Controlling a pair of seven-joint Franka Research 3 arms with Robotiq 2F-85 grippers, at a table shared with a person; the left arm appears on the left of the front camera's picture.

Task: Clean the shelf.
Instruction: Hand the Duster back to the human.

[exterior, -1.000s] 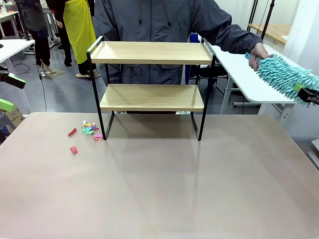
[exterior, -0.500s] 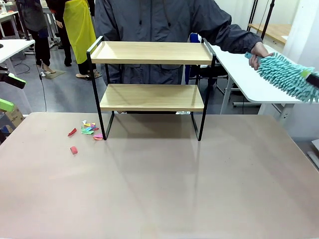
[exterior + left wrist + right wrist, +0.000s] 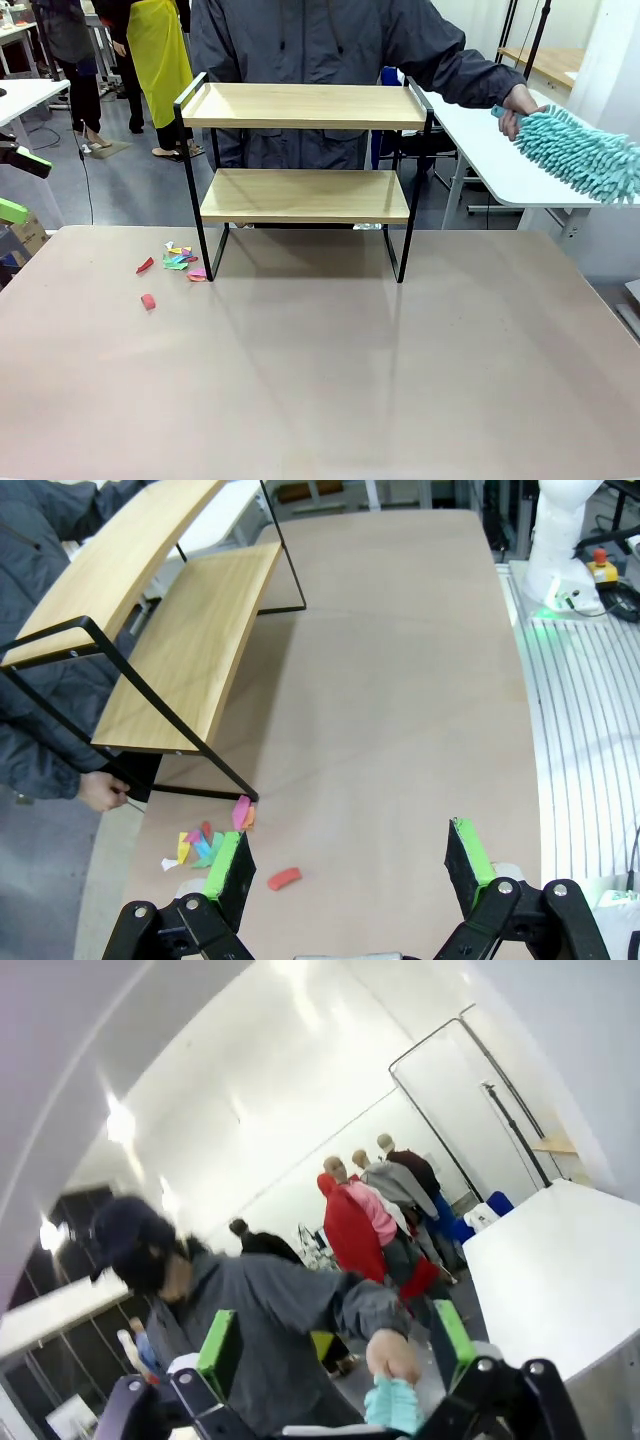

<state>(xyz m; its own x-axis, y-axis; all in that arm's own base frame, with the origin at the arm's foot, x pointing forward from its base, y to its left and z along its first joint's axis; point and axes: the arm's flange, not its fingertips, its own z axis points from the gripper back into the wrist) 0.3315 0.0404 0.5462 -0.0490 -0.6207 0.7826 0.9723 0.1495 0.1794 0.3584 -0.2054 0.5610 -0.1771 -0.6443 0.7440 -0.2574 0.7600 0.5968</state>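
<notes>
Shelf: the shelf [image 3: 305, 180] stands upright at the far middle of the bench [image 3: 320, 380], its black frame feet on the benchtop; both wooden boards look bare. In the left wrist view the shelf [image 3: 150, 630] runs along the upper left.

Person: a person in a dark grey jacket [image 3: 320, 50] stands just behind the shelf, at the far edge of the bench, with one arm stretched toward picture right.

Duster: the person's hand [image 3: 520, 105] holds the handle end of a teal fluffy duster [image 3: 585, 155], which hangs over a white side table [image 3: 490, 150] well to the right of the shelf, apart from it. In the right wrist view the hand [image 3: 392, 1358] grips the teal handle [image 3: 392, 1405] between the right gripper's green pads [image 3: 217, 1352].

Scraps: a small heap of coloured paper scraps [image 3: 178, 260] lies on the bench just beside the shelf's left foot; one red scrap [image 3: 149, 301] lies a little nearer the robot. From the left wrist the heap [image 3: 205, 842] and the red scrap [image 3: 283, 879] sit just beyond the left fingers.

Left gripper: the left gripper [image 3: 347, 865] hovers above the bench's left side, jaws wide apart and empty; its green pads [image 3: 20, 160] show at the front view's left edge.

Right gripper: the right gripper [image 3: 335, 1355] points up at the person, jaws wide apart, either side of the duster handle without clamping it.

In the way: the raised side rails and the person's body close off the shelf's far side; the near side is unobstructed.
</notes>
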